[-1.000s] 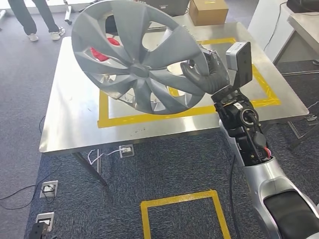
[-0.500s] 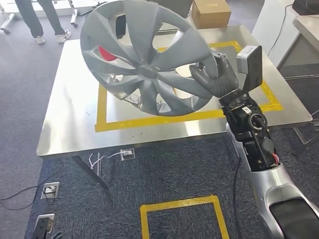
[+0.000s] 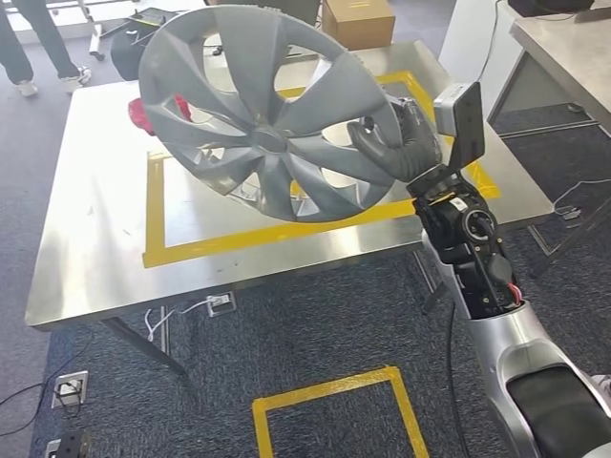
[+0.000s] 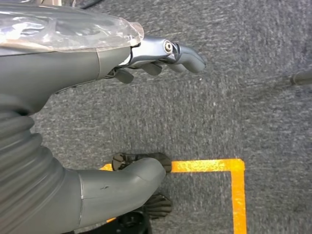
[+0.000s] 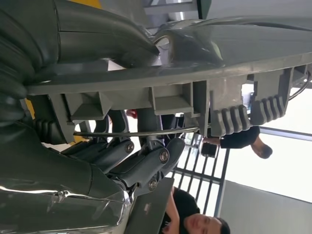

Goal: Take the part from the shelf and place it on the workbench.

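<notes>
A grey wheel cover, the part, is held tilted in the air above the steel counter, over its yellow tape rectangle. Its rim is gripped by the right hand, fingers closed around the edge. The left hand hangs over grey carpet, fingers apart, holding nothing.

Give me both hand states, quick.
Left hand: open, holding nothing, over the carpet.
Right hand: gripping the rim of the wheel cover above the workbench.
</notes>
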